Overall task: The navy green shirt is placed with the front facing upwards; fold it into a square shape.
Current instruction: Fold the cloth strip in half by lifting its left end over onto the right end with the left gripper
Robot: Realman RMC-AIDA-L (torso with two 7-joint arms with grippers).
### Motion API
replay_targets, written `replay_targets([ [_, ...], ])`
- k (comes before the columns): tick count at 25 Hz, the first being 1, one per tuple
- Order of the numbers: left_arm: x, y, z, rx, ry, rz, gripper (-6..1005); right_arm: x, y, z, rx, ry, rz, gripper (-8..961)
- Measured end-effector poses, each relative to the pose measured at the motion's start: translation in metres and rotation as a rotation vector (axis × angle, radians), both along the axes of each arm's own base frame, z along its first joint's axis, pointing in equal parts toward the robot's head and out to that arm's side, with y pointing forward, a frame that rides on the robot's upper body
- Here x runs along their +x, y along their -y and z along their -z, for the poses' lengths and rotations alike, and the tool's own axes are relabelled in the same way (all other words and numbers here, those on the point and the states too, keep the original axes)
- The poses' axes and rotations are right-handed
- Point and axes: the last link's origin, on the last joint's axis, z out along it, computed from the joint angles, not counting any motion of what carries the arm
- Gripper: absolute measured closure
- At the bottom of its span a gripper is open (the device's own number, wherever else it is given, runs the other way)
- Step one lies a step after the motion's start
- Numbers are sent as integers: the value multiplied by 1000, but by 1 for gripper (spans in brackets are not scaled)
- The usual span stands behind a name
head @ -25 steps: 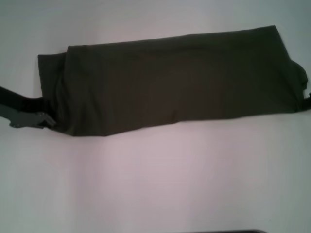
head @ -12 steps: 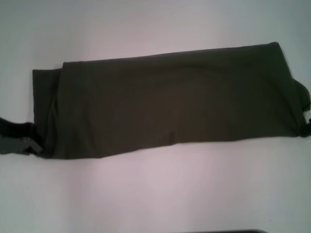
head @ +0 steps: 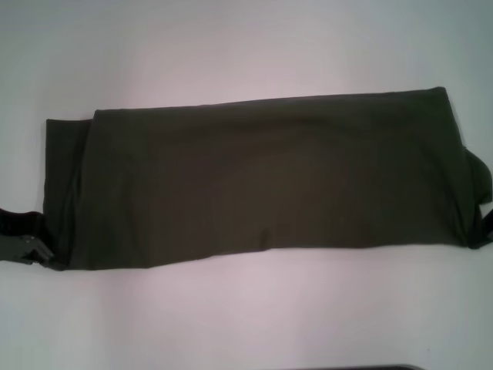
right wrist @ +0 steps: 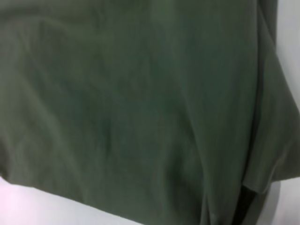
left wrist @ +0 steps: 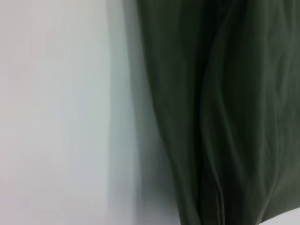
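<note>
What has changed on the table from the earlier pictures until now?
The folded shirt has slid nearer to the robot and a little toward its left. The left gripper at its near left corner and the right gripper at its right end moved along with it. The shirt's long band shape and the white table stayed the same.

Left gripper [head: 35, 253]: grey metal fingers on a black wrist. Right gripper [head: 485, 223]: a black sliver only.
</note>
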Motion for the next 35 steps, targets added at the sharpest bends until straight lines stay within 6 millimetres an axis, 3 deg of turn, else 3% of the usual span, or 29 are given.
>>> replay_targets([
  [24, -13, 4, -11, 12, -87, -57, 955, 10, 5, -13, -16, 54, 11, 952],
  [35, -11, 2, -15, 40, -51, -54, 942, 9, 4, -18, 19, 30, 18, 952],
])
